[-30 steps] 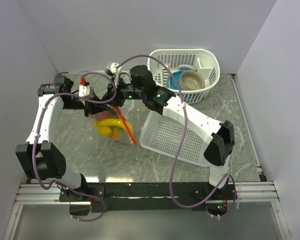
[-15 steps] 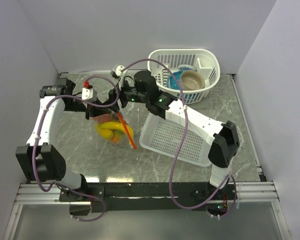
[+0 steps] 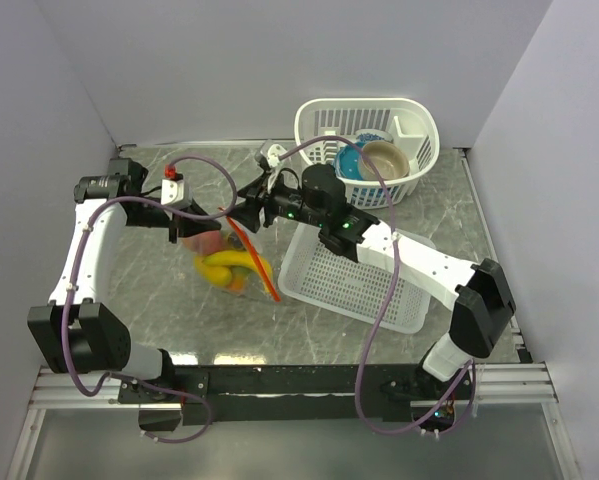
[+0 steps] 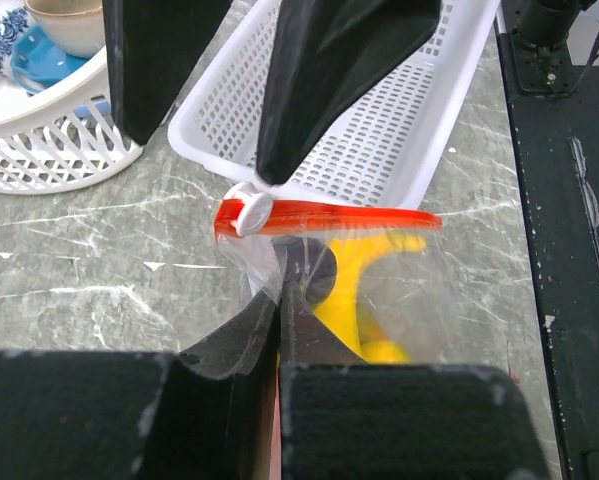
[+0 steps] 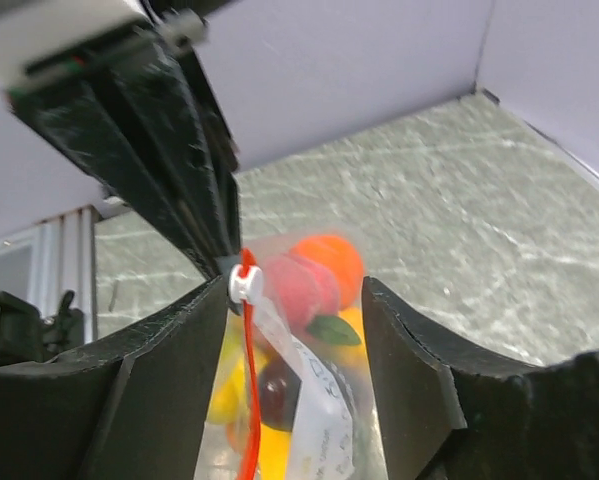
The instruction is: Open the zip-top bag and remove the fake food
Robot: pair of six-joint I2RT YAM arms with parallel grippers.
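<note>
The zip-top bag (image 3: 231,262) hangs over the table's middle left, its red zipper strip (image 3: 254,258) running diagonally. Inside is fake food: a yellow banana (image 4: 371,272), an orange fruit (image 5: 331,258), a pink peach (image 5: 297,287) and a dark plum (image 5: 277,385). My left gripper (image 3: 201,222) is shut on the bag's clear plastic just below the strip (image 4: 279,292). My right gripper (image 3: 242,214) is open and straddles the bag's top (image 5: 294,300). The white slider (image 5: 244,283) sits beside its left finger. In the left wrist view the slider (image 4: 249,212) lies just under a right fingertip (image 4: 274,165).
A flat white slatted basket (image 3: 354,285) lies right of the bag, also seen in the left wrist view (image 4: 399,130). A round white basket (image 3: 419,150) at the back right holds a blue bowl (image 3: 351,160) and a tan bowl (image 3: 384,160). Walls close in left, back and right.
The right arm has swung right and its gripper has drawn back, still at the bag's top. The bag and left gripper have barely moved. The left grip is unchanged.
</note>
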